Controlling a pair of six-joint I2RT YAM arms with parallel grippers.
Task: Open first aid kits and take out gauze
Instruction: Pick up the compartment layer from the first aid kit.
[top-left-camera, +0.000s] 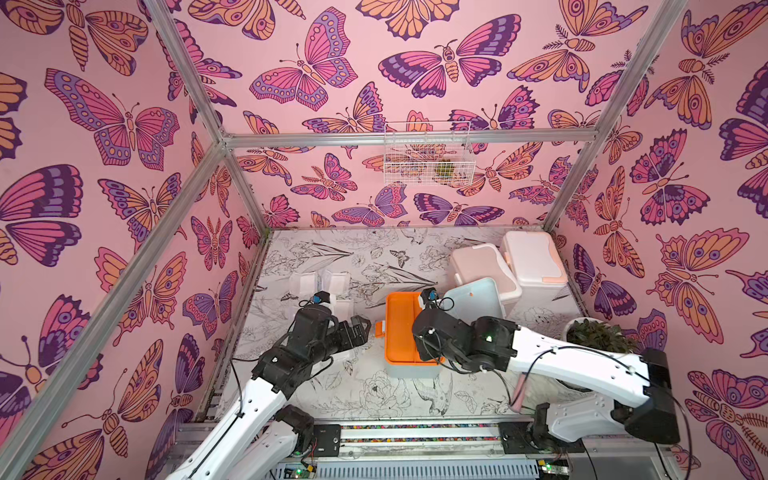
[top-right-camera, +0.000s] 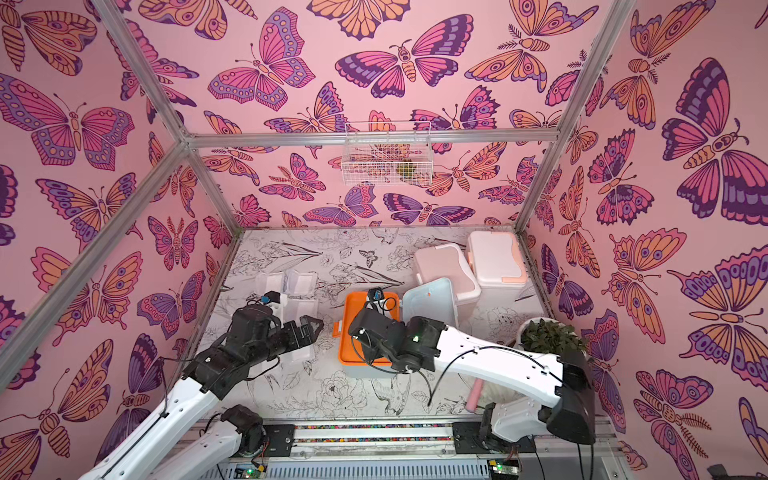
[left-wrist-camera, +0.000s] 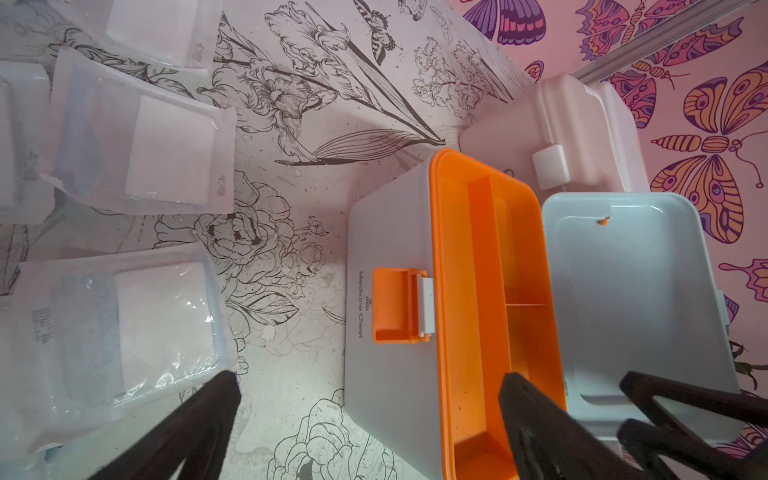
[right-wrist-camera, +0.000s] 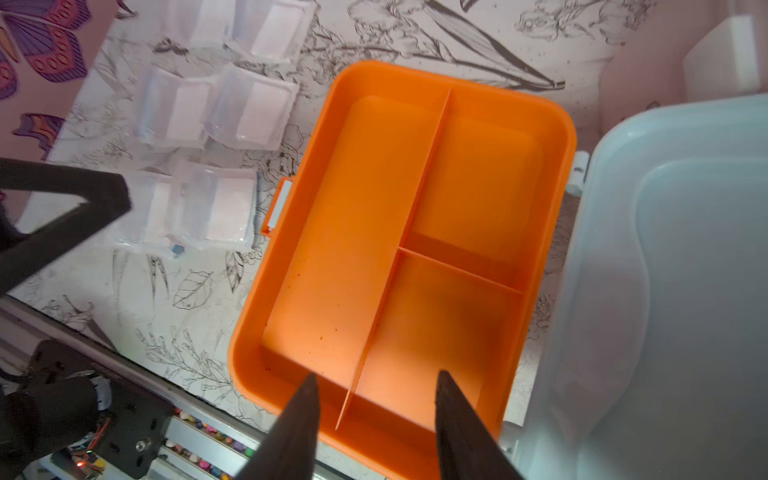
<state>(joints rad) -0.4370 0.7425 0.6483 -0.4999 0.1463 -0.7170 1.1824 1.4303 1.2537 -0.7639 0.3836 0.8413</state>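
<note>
Gauze: several small flat clear plastic gauze packets with white squares inside, lying loose on the flower-printed table, grouped left of the open kit. None seen inside any box.

Open kit: rounded plastic light blue kit with orange latch, front centre. Its pale blue lid is swung back to the right, standing toward the closed dusty pink kit; whether they touch I cannot tell. In the mouth sits an orange tray: one long compartment and two short, all three bare.

Back right: closed white kit with peach trim.

Over the near end of the tray, right gripper: jaws partly apart, nothing between them. In the wrist view its tips stand either side of the tray's thin divider; contact unclear.

Between the packets and the blue kit's latch side, left gripper: spread wide, empty, hovering.

Judgement: the blue kit's top layer looks finished. The likely step is lifting the tray by the divider to check beneath, or turning to the pink kit. For the lift, pinch the divider square and pull straight up so the tray does not bind on the rim; the free left gripper could steady the box. For the pink kit, the blue lid crowds its front, so clear that first
</note>
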